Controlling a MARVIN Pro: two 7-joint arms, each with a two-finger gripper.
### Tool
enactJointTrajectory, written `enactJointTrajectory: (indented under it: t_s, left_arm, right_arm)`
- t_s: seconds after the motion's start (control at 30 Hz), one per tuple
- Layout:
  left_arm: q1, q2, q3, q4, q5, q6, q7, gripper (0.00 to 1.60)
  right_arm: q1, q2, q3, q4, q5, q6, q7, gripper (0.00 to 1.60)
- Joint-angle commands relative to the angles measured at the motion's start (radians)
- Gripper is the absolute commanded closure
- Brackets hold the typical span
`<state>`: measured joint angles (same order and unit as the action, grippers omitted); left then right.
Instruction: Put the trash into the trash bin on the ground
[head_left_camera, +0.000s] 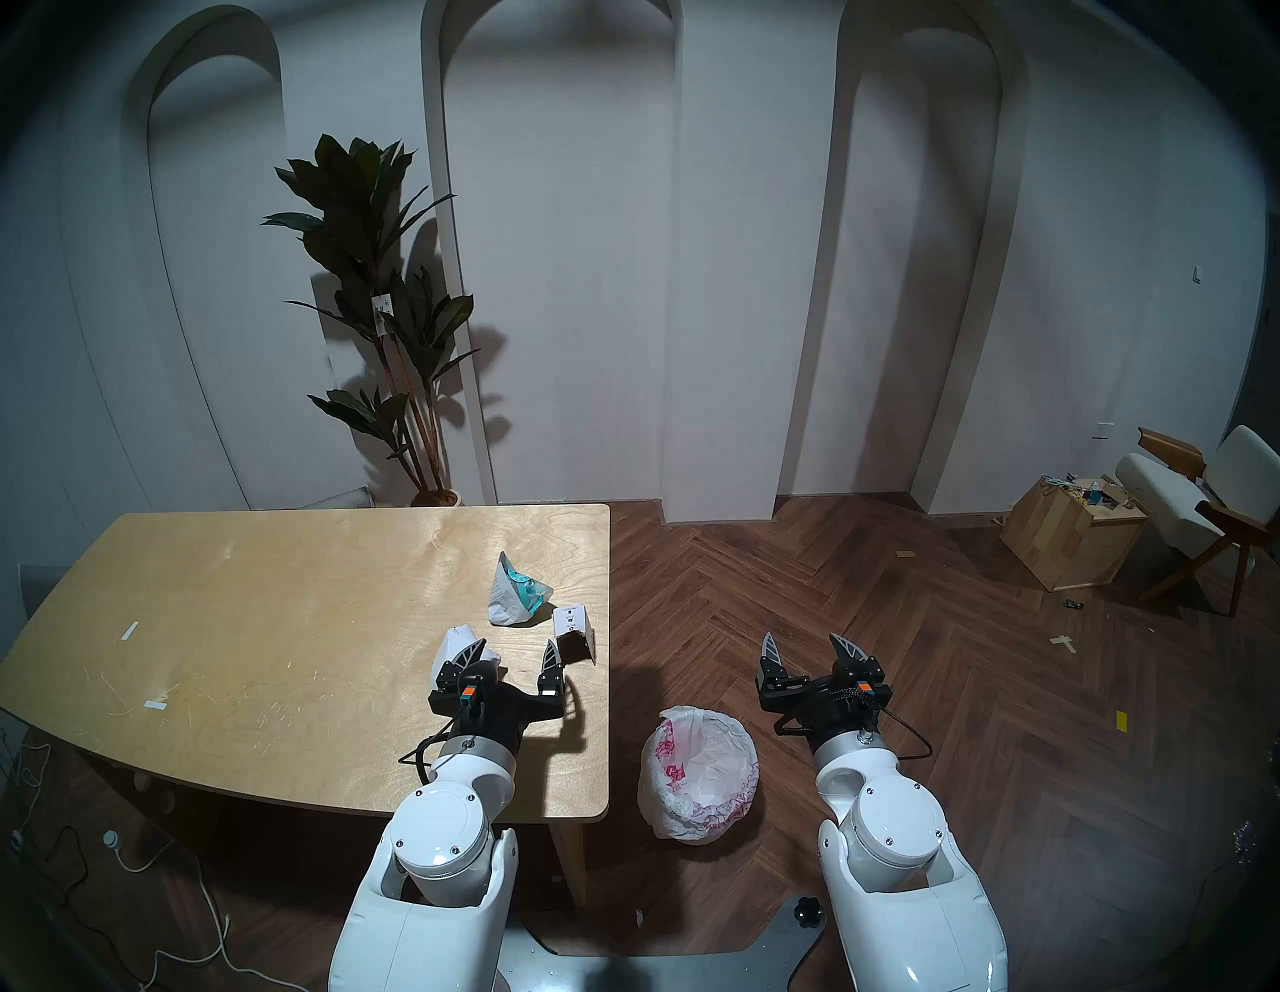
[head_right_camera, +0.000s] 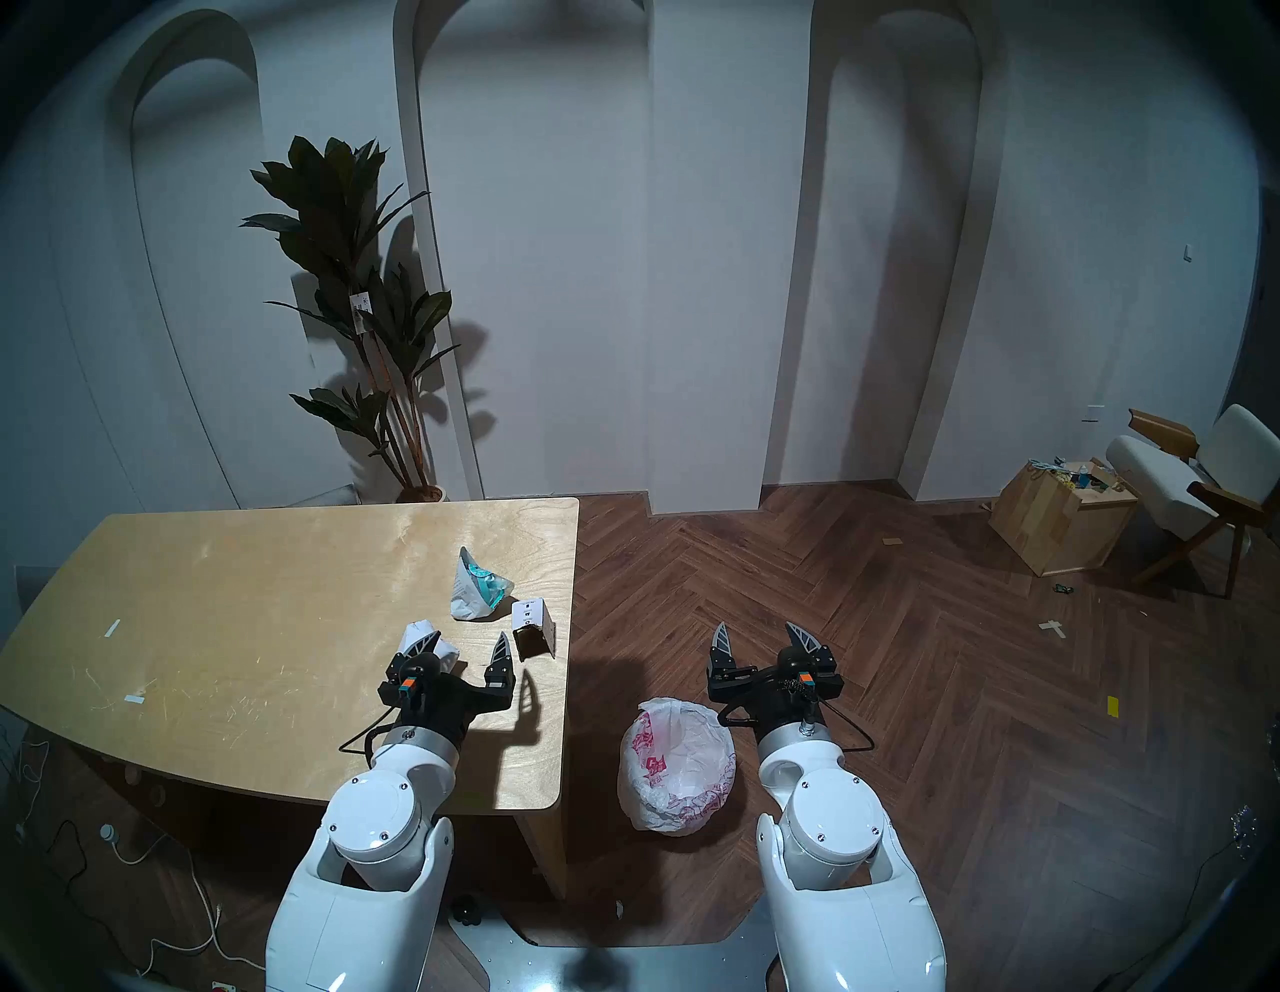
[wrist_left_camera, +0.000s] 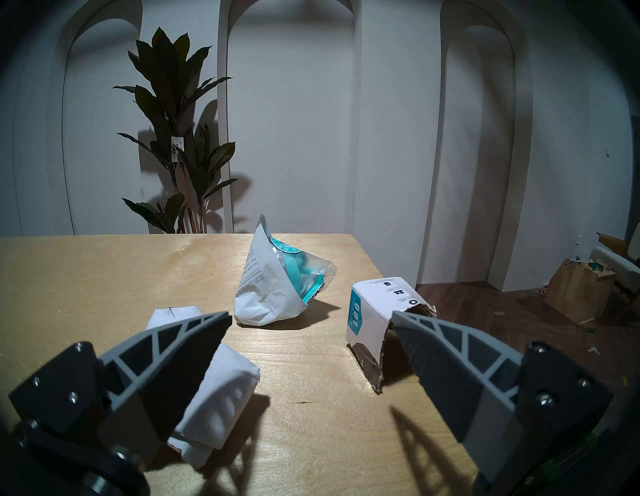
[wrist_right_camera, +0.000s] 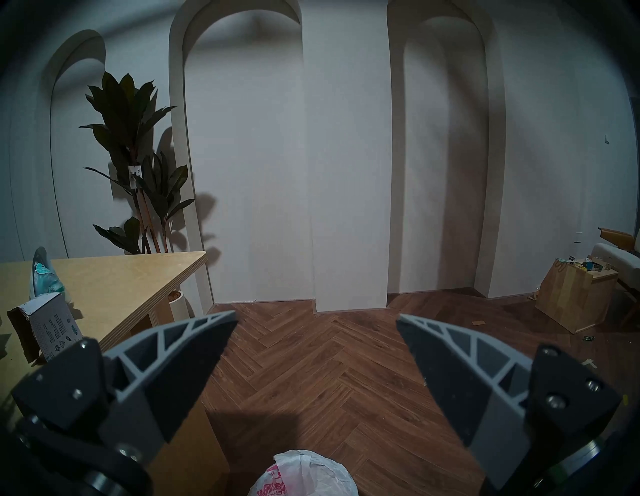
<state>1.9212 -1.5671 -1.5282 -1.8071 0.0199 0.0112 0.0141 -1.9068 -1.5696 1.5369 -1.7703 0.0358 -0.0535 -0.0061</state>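
Note:
Three pieces of trash lie near the right edge of the wooden table: a crumpled paper wad, a crumpled wrapper with teal print, and a small torn cardboard box. My left gripper is open and empty just above the table, one finger over the wad and the other in front of the box. The bag-lined trash bin stands on the floor right of the table. My right gripper is open and empty, above the floor just beyond the bin.
Small white tape strips lie on the table's left part. A potted plant stands behind the table. A wooden cube box and a chair are at the far right. Cables run over the floor at the left.

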Motion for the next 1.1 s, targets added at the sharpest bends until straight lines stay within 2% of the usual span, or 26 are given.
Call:
enactJointTrajectory:
  t_s: [0.0, 0.07, 0.23, 0.37, 0.67, 1.07]
  left_arm:
    - [0.011, 0.018, -0.004, -0.085, -0.001, 0.012, -0.017, 0.0]
    - [0.016, 0.014, -0.001, -0.086, 0.009, -0.015, -0.007, 0.0]
    - [0.028, 0.011, -0.01, -0.1, -0.018, -0.014, -0.02, 0.0]
    - [0.036, 0.013, -0.021, -0.115, -0.003, -0.002, 0.0, 0.0]
    - [0.048, 0.016, -0.079, -0.129, -0.017, -0.025, 0.027, 0.0]
    - [0.056, 0.023, -0.15, -0.134, -0.021, -0.034, 0.073, 0.0]
  right_arm:
    - [0.006, 0.002, -0.018, -0.037, -0.053, -0.023, -0.028, 0.0]
    - [0.005, 0.001, -0.018, -0.037, -0.058, -0.023, -0.03, 0.0]
    - [0.011, 0.0, -0.028, -0.026, -0.071, -0.035, -0.037, 0.0]
    - [0.015, -0.002, -0.045, -0.032, -0.061, -0.023, -0.022, 0.0]
    - [0.028, 0.014, -0.106, -0.045, -0.036, -0.021, 0.025, 0.0]
    - [0.054, 0.057, -0.215, -0.046, 0.001, 0.003, 0.006, 0.0]
